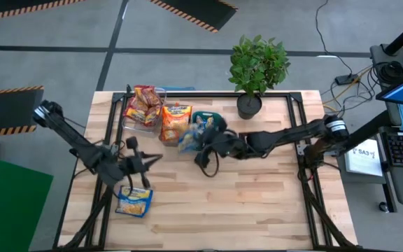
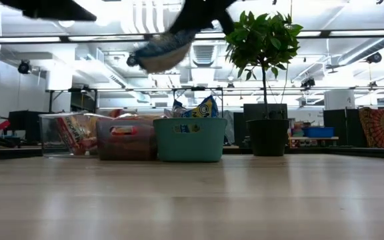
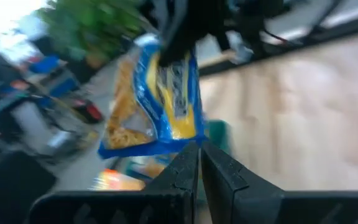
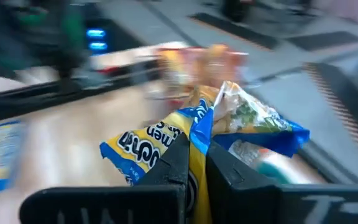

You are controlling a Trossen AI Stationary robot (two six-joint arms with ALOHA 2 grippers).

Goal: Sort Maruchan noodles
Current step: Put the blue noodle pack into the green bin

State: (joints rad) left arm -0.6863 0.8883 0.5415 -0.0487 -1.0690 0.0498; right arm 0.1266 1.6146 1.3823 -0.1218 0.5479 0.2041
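Blue-yellow noodle pack (image 4: 185, 146) pinched in the right gripper (image 4: 196, 165), up off the desk (image 1: 257, 203) beside the teal bin (image 2: 189, 139). 2nd blue pack (image 1: 133, 201) lies flat near the front-left edge, just by the left gripper (image 1: 145, 162), which is shut tight on nothing. Orange packs (image 1: 175, 122) in the middle bin, red ones (image 1: 144, 105) in the clear bin. Potted plant (image 1: 256, 70) at the back edge. Pale wood desk, front & right half bare, open workshop behind.

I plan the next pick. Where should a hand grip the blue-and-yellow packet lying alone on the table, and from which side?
Grip the blue-and-yellow packet across one short end, coming straight down from above: it lies flat on the table, nothing beside it.
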